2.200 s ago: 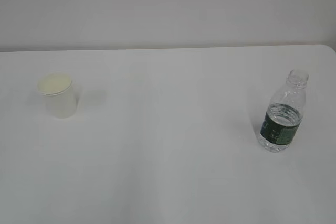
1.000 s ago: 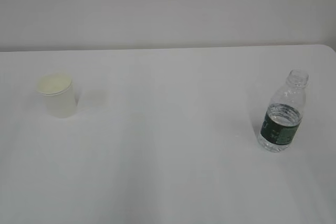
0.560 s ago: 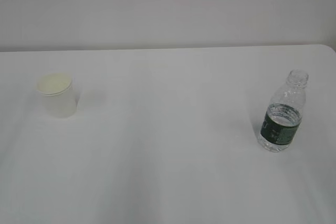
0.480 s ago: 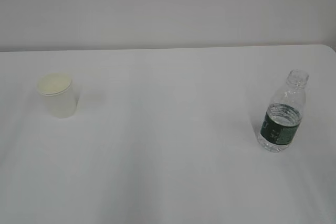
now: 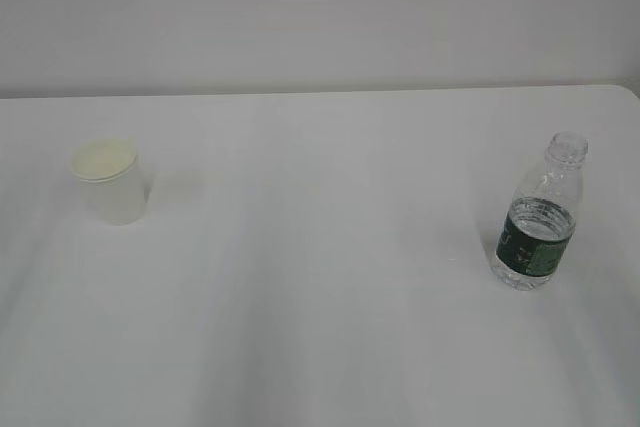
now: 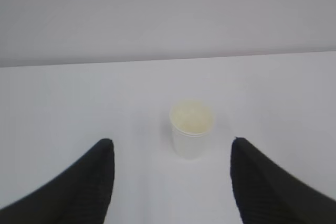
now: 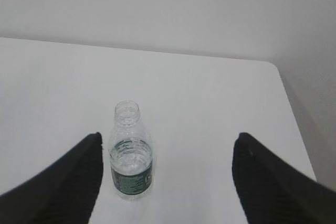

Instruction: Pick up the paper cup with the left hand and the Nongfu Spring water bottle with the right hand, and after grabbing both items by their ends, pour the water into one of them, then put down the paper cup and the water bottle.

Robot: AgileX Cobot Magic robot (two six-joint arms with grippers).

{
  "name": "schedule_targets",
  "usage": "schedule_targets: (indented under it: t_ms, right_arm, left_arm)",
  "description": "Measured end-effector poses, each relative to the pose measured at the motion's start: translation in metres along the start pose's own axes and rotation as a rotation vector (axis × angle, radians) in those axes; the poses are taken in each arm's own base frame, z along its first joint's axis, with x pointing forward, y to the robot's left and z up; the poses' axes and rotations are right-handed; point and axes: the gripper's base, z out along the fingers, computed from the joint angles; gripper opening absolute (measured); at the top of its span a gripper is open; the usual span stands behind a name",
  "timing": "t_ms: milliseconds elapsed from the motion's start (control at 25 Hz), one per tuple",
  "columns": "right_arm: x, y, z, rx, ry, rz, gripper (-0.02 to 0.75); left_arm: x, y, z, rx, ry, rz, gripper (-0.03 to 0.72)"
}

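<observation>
The paper cup [image 5: 109,182] stands upright on the left of the white table; the left wrist view shows the cup [image 6: 191,129] ahead of my open left gripper [image 6: 171,148], apart from both fingers. The Nongfu Spring water bottle [image 5: 538,217] stands upright and capless on the right, with clear water up to its green label. Through the right wrist camera the bottle [image 7: 130,153] sits ahead of my open right gripper [image 7: 166,142], apart from both fingers. Neither arm appears in the exterior view.
The white table [image 5: 320,307] ends at a rounded far right corner [image 7: 273,66], with a plain grey wall behind. Nothing else stands on it.
</observation>
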Motion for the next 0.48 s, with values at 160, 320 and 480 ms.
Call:
schedule_targets:
  t_ms: [160, 320, 480]
  right_arm:
    - [0.003, 0.001, 0.005, -0.001, -0.027, 0.004, 0.573]
    - [0.013, 0.004, 0.015, -0.007, -0.059, 0.023, 0.573]
    - [0.025, 0.006, 0.022, -0.008, -0.075, 0.032, 0.573]
  left_arm:
    - [-0.002, -0.001, 0.019, -0.001, 0.001, 0.028, 0.494]
    - [0.001, -0.002, 0.04, 0.003, 0.046, 0.032, 0.494]
    - [0.002, -0.004, 0.054, 0.01, 0.049, 0.034, 0.493]
